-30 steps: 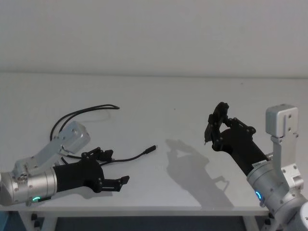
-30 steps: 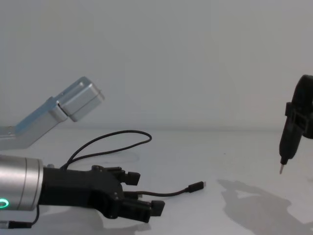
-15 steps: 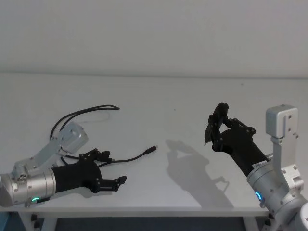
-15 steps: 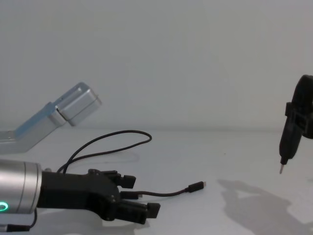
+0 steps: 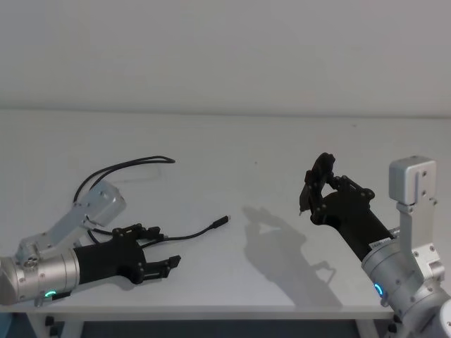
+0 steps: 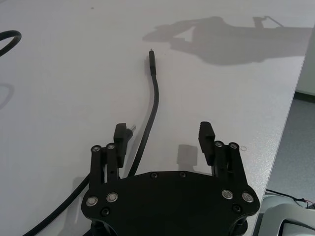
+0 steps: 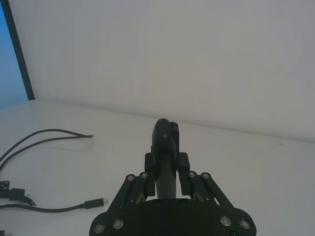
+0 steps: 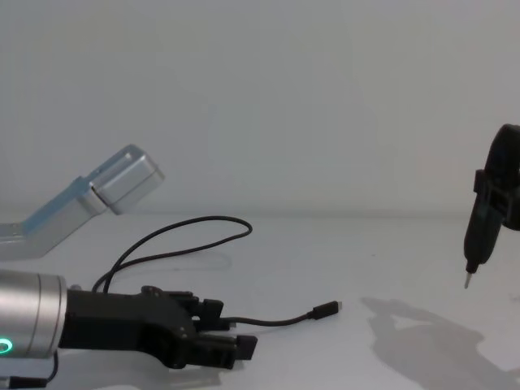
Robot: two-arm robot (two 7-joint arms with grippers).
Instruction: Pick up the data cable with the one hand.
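The step in hand is the approach, with the grasp itself not yet made. The left gripper [image 5: 163, 246] lies low over the white table [image 5: 246, 141] at the lower left of the head view. Its two fingers are spread wide, and nothing is pinched between them.

The data cable [image 5: 201, 227] rests on the table. One loose loop curves away toward the upper left of the head view. A straighter run leads out to a small plug near the middle of the frame. In the left wrist view this run of the data cable [image 6: 155, 98] passes between the spread fingers [image 6: 204, 132], closer to one finger than the other. The chest view shows the left gripper [image 8: 230, 327] near table level at the lower left, with the data cable [image 8: 276, 322] running out from it toward the centre.

The right gripper [image 5: 325, 190] is raised at the right of the head view, well apart from the cord, pinching a slim pen-like tool [image 5: 315, 174].

Next, I judge, the left fingers need to close squarely on the thin cord, then lift. A cord this thin could slip out if the fingers sit too high
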